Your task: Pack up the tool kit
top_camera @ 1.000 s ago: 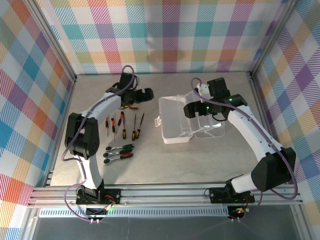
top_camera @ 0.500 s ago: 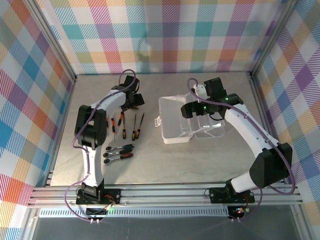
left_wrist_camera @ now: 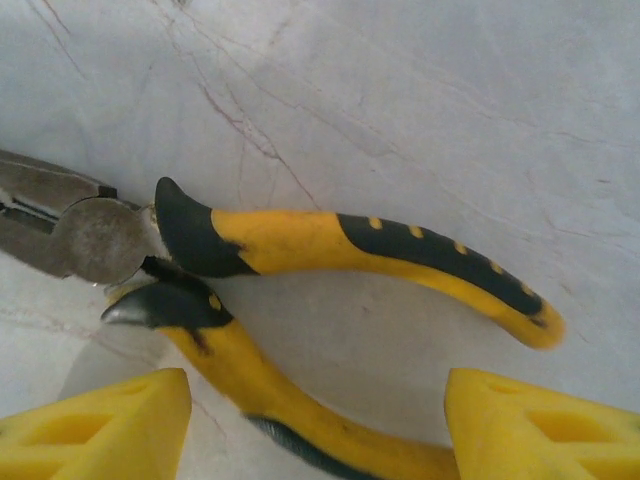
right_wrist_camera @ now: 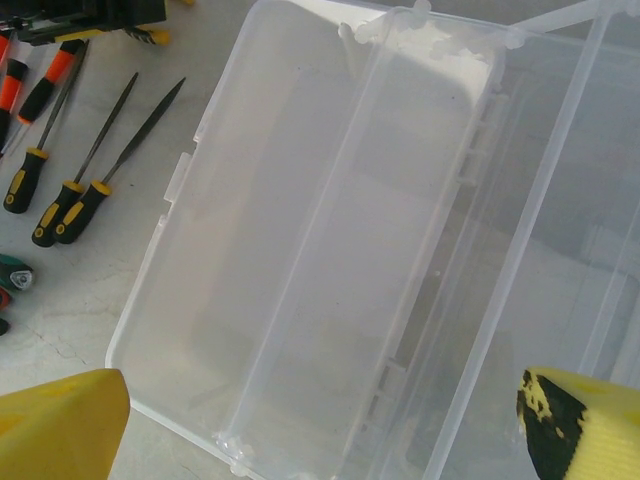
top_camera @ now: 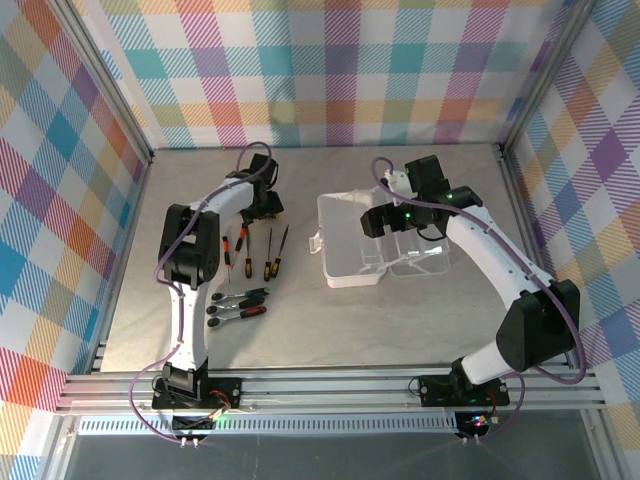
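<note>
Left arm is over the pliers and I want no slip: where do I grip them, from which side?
I'd come straight down: the pliers lie flat. Pinch across both handles close to the pivot, where the splayed yellow grips converge.

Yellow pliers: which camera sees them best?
The left wrist view: the pliers lie big and close, handles spread. In the top external view the left arm hides most of them. The right wrist view may catch a yellow scrap.
</note>
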Tool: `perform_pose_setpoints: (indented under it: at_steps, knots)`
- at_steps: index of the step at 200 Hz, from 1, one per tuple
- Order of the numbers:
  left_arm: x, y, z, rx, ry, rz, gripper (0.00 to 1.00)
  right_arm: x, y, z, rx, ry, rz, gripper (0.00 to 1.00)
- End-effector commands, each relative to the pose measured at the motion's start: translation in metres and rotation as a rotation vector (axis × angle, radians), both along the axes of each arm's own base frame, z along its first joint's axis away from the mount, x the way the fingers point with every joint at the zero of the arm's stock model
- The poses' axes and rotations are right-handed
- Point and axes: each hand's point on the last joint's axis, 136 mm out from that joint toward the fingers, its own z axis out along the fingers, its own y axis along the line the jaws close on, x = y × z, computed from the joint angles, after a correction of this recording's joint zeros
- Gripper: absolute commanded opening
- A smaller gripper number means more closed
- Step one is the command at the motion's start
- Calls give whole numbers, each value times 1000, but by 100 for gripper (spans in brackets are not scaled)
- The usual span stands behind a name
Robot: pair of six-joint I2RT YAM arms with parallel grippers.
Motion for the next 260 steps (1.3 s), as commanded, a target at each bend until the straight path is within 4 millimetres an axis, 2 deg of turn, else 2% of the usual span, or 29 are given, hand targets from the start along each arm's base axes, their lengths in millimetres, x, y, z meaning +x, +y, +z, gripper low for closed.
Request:
perform_pose_setpoints:
  at_steps: [1, 19, 63, 108, 151, 177, 201, 260]
  knots:
    - [0, 8, -6, 14, 31, 7, 65, 2, 7, 4, 14, -19, 33, 99]
    - [1, 8, -10, 6, 40, 1, 59, 3, 7, 2, 9, -14, 33, 99]
    - [4, 4, -18, -18, 52, -27, 33, 4, 5, 1, -3, -9, 26, 99]
    - [5, -3, -28, -43, 62, -59, 14, 4, 4, 1, -10, -8, 22, 99]
    - [10, -3, -23, -41, 43, -78, 0, 4, 2, 2, -17, -10, 17, 99]
    - [13, -2, -11, -36, 14, -89, 0, 3, 1, 3, -23, -10, 13, 99]
    - [15, -1, 9, -30, -26, -113, 0, 2, 0, 5, -24, -17, 11, 99]
    - [7, -13, 78, -86, -166, -219, 0, -2, 6, 17, 23, -18, 28, 99]
